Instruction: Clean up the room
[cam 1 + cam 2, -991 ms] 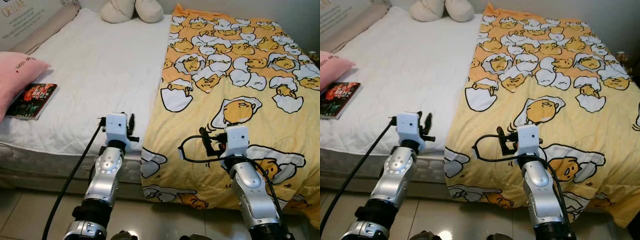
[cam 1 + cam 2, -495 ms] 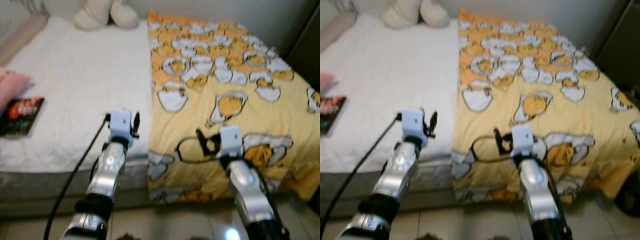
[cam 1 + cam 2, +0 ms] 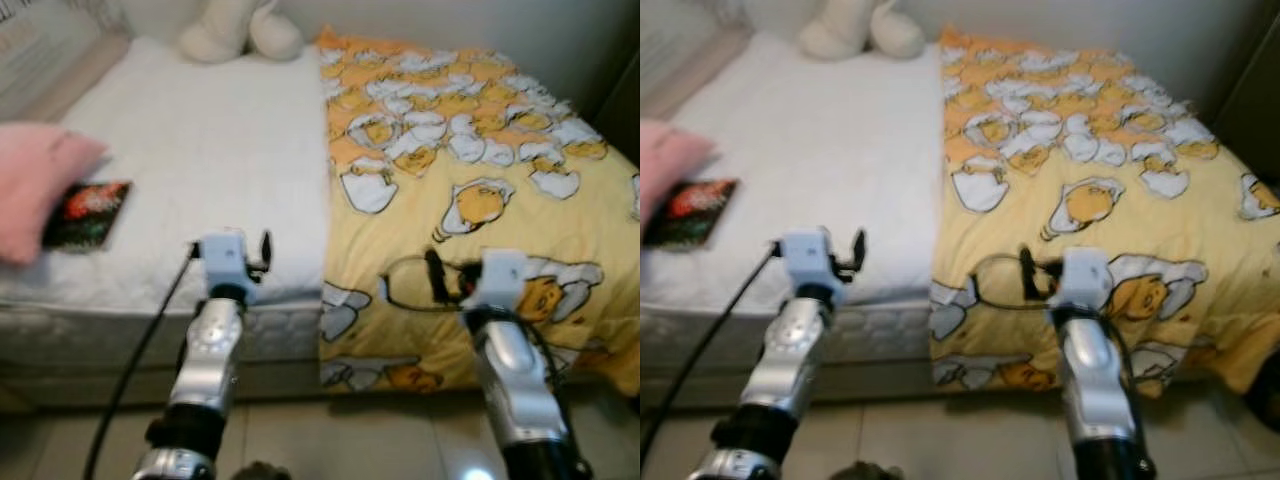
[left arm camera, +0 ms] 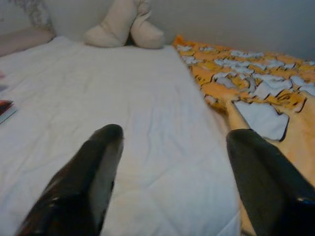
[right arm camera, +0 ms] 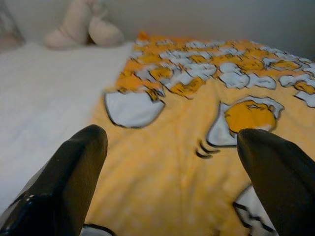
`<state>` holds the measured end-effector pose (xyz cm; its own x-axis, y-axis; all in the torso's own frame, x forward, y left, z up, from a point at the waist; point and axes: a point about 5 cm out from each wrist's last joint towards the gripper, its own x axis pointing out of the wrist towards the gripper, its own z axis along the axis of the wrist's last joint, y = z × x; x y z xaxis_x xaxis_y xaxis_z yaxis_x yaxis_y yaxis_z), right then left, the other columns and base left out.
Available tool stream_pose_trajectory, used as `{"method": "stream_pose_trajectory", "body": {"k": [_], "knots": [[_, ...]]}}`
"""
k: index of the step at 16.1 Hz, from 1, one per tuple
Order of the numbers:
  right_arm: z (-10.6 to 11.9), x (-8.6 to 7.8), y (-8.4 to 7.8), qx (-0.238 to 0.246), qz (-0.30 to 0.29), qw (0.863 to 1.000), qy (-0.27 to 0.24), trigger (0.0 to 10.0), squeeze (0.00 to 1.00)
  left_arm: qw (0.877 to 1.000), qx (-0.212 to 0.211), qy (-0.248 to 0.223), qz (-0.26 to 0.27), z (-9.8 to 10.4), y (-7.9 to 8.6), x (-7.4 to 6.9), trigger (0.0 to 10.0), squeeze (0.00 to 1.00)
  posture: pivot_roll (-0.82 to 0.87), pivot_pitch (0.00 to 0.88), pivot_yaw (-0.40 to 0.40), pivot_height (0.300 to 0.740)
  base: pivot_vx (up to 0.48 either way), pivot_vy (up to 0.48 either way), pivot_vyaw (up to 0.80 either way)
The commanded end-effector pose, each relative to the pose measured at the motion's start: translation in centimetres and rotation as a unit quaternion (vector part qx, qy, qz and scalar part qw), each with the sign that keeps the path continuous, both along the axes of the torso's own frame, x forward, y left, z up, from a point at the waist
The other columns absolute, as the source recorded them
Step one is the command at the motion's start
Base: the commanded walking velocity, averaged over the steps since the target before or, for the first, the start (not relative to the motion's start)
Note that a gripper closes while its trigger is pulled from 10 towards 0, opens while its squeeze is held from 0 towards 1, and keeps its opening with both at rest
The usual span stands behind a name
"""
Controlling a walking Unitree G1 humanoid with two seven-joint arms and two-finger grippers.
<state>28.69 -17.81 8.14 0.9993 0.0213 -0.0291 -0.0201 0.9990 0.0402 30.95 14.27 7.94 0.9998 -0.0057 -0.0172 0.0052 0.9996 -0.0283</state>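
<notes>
I stand at the foot of a bed (image 3: 200, 170) with a white sheet. A yellow blanket (image 3: 470, 190) with egg pictures covers the bed's right half, at 1 o'clock from me. My left gripper (image 4: 170, 172) is up over the near edge of the white sheet, its fingers (image 4: 93, 167) wide apart and holding nothing. My right gripper (image 5: 172, 177) is up over the blanket, fingers (image 5: 81, 167) wide too. A book (image 3: 88, 213) lies at 10 o'clock, touching a pink pillow (image 3: 35, 190). A cream soft toy (image 3: 240, 28) sits at 12 o'clock, far back.
</notes>
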Motion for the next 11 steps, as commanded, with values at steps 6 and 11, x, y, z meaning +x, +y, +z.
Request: {"method": "stream_pose_trajectory", "body": {"k": [6,11], "knots": [[-1.1,-1.0,-1.3,0.002,0.002,1.000,0.019,10.0,1.00,1.000,0.006,0.002,0.014,-0.5,1.9,-0.9,10.0,1.00,-0.04,0.000,-0.005,0.740,0.000,0.000,0.00],[-1.3,-1.2,-1.0,-0.003,0.017,1.000,0.020,10.0,1.00,1.000,0.016,0.003,-0.014,-0.7,0.9,-1.2,10.0,1.00,-0.05,0.000,-0.006,0.740,0.000,0.000,0.00]]}}
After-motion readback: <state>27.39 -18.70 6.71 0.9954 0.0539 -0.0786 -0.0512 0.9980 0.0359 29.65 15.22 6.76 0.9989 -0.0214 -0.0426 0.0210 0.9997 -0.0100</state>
